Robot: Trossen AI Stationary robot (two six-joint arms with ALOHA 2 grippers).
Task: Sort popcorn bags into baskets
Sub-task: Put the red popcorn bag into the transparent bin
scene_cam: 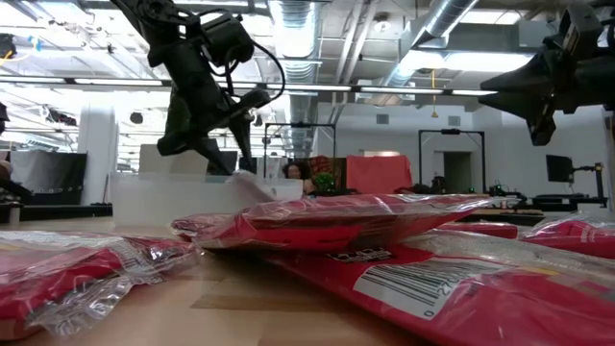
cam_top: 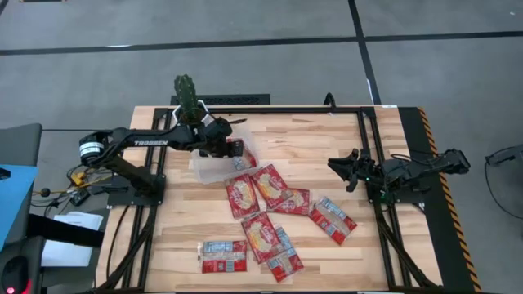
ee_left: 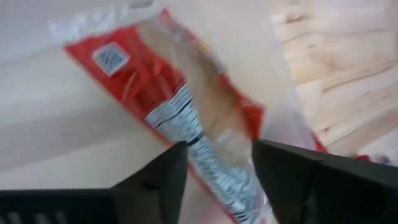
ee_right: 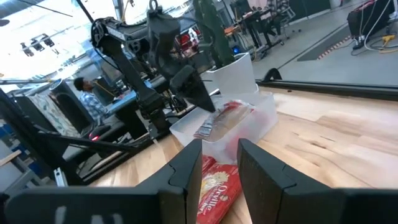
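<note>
- One popcorn bag (ee_left: 186, 118) lies directly below the left gripper (cam_top: 227, 149), over the clear basket (cam_top: 198, 166); the step in hand appears to be the deposit of this bag into the basket.
- Left gripper state: the fingers stand apart in the left wrist view, with the bag visible in the gap between them and beyond the tips. Whether a finger touches the bag cannot be told.
- Seen from the right wrist view, the bag (ee_right: 227, 118) lies tilted, one end up on the basket wall (ee_right: 264, 115) and the rest inside, just under the fingertips of the left gripper (ee_right: 208, 104).
- To do the step well: confirm that the bag is free of both fingers before any lift. A film edge caught on a finger would likely drag the bag back out.
- Retract straight up, clear of the basket wall and of the cactus pot (cam_top: 189, 104) just behind the gripper.
- The bag is thin and slippery; judged from its tilt, it may slide either fully in or over the wall. A light nudge toward the basket centre may be needed.
- Several more popcorn bags (cam_top: 274, 214) lie loose and overlapping on the table (cam_top: 163, 229), forward of the left gripper and toward the table centre.
- Right gripper (cam_top: 343, 169) waits with fingers apart and nothing held, well apart from the basket.
</note>
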